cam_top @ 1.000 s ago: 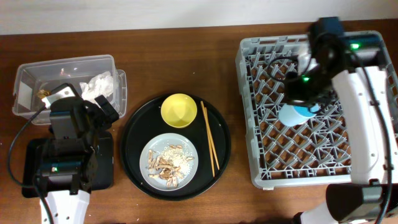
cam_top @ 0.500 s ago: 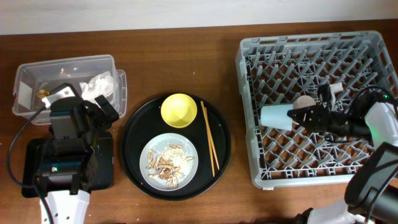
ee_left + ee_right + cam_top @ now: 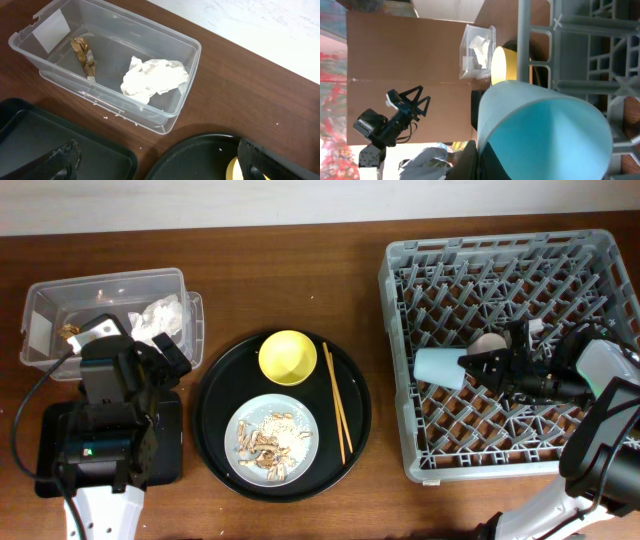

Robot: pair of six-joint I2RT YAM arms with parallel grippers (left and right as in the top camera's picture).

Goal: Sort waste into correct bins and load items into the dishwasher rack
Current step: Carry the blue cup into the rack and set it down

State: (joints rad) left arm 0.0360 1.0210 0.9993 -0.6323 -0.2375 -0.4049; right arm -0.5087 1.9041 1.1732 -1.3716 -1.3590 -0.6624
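Note:
My right gripper (image 3: 472,365) is shut on the rim of the small light-blue cup (image 3: 437,367) and holds it on its side over the grey dishwasher rack (image 3: 420,270). The cup fills the lower middle of the right wrist view (image 3: 545,135). The pink cup (image 3: 490,342) stands in the rack beside it. My left gripper (image 3: 160,167) is open and empty above the shallow black tray (image 3: 160,450). The clear tub (image 3: 100,288) holds the white napkin (image 3: 155,77) and the brownish wrapper (image 3: 82,55). The yellow bowl (image 3: 287,357), the chopsticks (image 3: 337,402) and the grey plate (image 3: 240,420) with food scraps (image 3: 268,442) are further right.
The bowl, plate and chopsticks lie on a large round black tray (image 3: 215,395) between the bins and the rack. My left arm covers much of the shallow black tray. The rack reaches the table's right edge.
My right arm has dropped low over the rack and turned the light-blue cup onto its side, then shifted it slightly left. The left arm has not moved.

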